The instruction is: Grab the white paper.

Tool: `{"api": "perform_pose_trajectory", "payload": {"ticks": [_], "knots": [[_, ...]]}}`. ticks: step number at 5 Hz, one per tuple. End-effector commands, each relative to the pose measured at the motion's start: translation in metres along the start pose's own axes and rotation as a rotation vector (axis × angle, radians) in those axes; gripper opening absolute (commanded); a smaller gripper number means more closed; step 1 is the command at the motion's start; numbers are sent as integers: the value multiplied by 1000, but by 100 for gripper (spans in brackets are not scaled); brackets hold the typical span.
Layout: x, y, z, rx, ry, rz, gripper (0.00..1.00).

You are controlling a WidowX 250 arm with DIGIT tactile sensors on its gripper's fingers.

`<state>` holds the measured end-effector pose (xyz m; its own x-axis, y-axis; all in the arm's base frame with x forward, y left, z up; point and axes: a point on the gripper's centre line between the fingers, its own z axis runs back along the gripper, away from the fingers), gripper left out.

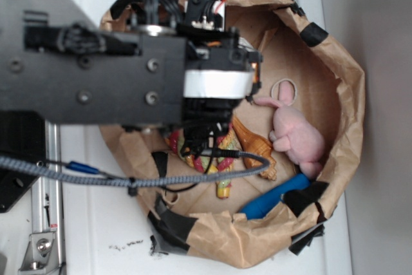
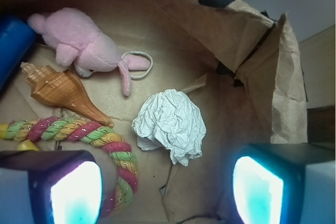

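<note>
Gripper [image 2: 168,190] nearest the wrist view, fingers spread apart and empty, hangs above white paper [image 2: 170,124] lying untouched on the bag [image 2: 252,45] floor beside the rope toy [image 2: 79,129]; descent and grasp remain.

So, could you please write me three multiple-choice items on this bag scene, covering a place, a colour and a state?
1. In the wrist view, where does the white paper lie?
A. on the bag floor, between the tool's fingers
B. on top of the bunny
C. outside the bag

2. What colour is the plush bunny?
A. green
B. pink
C. black

3. How is the tool?
A. shut on the paper
B. shut on the rope
C. open, holding nothing

Key: 1 A, the wad sits on brown paper; 2 B, its fur is pink; 3 C, the fingers stand wide apart, above the wad.
</note>
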<state>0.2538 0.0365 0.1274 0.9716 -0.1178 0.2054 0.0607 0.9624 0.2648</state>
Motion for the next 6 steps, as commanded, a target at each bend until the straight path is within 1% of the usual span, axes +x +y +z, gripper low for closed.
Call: {"api": "perform_pose_trajectory", "payload": {"ticks": [1, 2, 3, 4, 5, 6], "knots": [[6, 6, 8, 12, -29, 24, 100], [-2, 2, -15, -102, 49, -215, 100], [-9, 6, -49, -107, 102, -375, 100], [-9, 6, -64, -108, 114, -476, 100], [-5, 22, -78, -103, 99, -467, 100], [6, 21, -107, -120, 87, -467, 100]]}}
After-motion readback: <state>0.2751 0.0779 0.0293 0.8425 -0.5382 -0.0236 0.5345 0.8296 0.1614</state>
